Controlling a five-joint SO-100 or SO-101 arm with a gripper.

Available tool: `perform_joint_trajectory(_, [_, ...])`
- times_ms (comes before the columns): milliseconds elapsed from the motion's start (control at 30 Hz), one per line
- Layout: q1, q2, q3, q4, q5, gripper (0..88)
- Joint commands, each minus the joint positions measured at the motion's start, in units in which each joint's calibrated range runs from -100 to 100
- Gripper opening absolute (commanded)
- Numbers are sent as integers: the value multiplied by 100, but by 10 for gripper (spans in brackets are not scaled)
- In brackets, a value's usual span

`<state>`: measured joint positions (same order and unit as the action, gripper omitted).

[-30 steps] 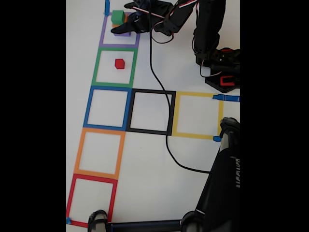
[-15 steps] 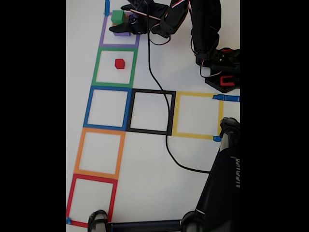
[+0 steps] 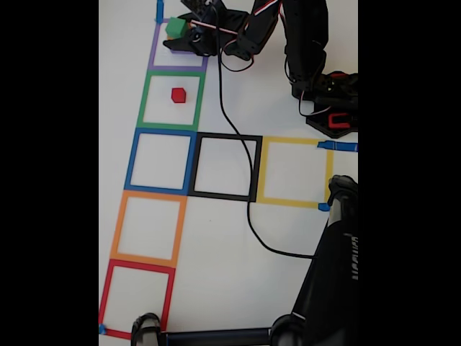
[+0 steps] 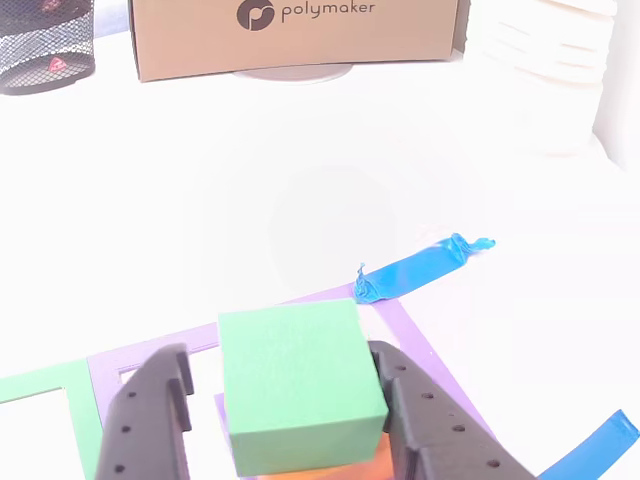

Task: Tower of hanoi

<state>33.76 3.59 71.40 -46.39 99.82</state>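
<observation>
The green cube tops a stack in the purple tape square at the upper left of the fixed view. In the other view the green cube rests on the orange cube. My gripper is open and straddles the green cube: the right finger is at its side and the left finger stands a little apart. In the fixed view my gripper reaches in from the right and hides the purple cube. The small red cube sits alone in the green tape square.
Blue, orange, red, black and yellow tape squares mark the white table. A black cable crosses it. The arm base stands at right. A cardboard box and mesh basket stand behind.
My gripper has moved left and up onto the stack, coming around the green cube and covering the purple cube. The green cube has turned and shifted slightly; the red cube has not moved.
</observation>
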Motion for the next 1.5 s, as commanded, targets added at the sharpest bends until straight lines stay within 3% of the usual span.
perform_joint_trajectory(0, [-116,-40,-195,-106,18,107])
perform_joint_trajectory(333, [-241,-169,-295,81,18,53])
perform_joint_trajectory(567, [-471,-1493,-268,1514,18,50])
perform_joint_trajectory(800, [-529,-3568,-395,4202,18,46])
perform_joint_trajectory(967, [-653,-5175,-1122,7190,18,43])
perform_joint_trajectory(1167, [-1018,-5829,-3268,10469,18,41])
perform_joint_trajectory(1467, [-2149,-5345,-7186,13740,18,37])
